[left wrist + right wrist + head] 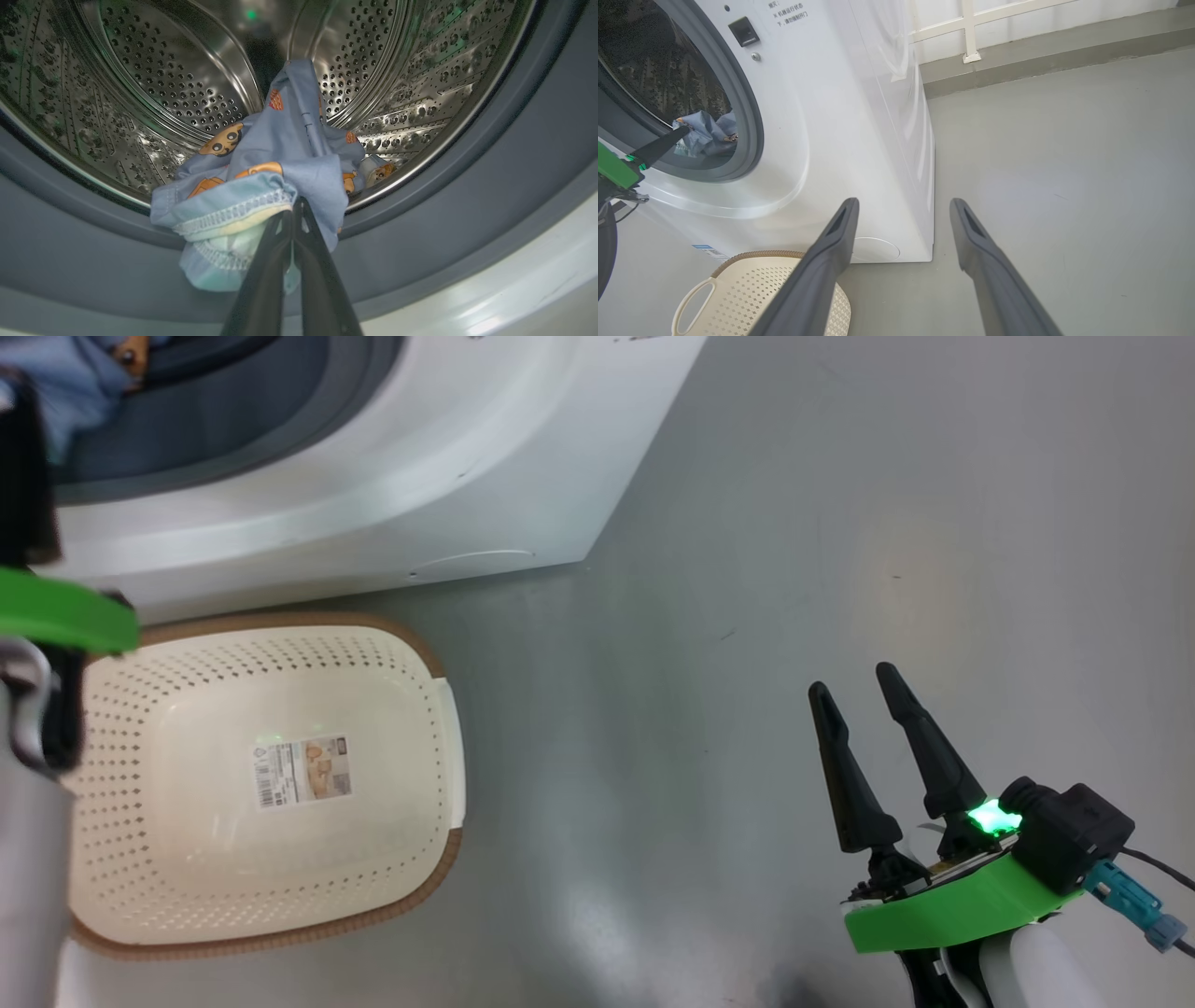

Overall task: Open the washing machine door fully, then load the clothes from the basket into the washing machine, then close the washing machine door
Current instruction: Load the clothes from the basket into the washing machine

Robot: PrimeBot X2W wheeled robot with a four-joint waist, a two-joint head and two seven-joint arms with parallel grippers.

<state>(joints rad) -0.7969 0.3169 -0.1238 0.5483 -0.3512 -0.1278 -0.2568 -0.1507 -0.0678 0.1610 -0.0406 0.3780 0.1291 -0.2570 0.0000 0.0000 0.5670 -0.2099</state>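
While my left tool [295,205], pressed together, touches the light-blue cartoon-print garment [280,154] drooping over the grey-blue rubber gasket [93,261], I should nudge it deep into the perforated steel drum [177,93]; my right tool [851,679] hangs spread.

Left tool [295,205] reaches forward, fingers pressed together — right tool [851,679] hangs low, fingers spread wide apart.

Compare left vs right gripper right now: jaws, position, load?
1. Left gripper: jaws shut. Right gripper: jaws wide apart.
2. Left gripper reaches into the washing machine mouth, at the gasket. Right gripper hangs over the floor, beside the basket.
3. Left gripper's tips are buried in the clothes, apparently pinching them. Right gripper holds nothing.
Shared: long dark tapered fingers, green wrist mount.
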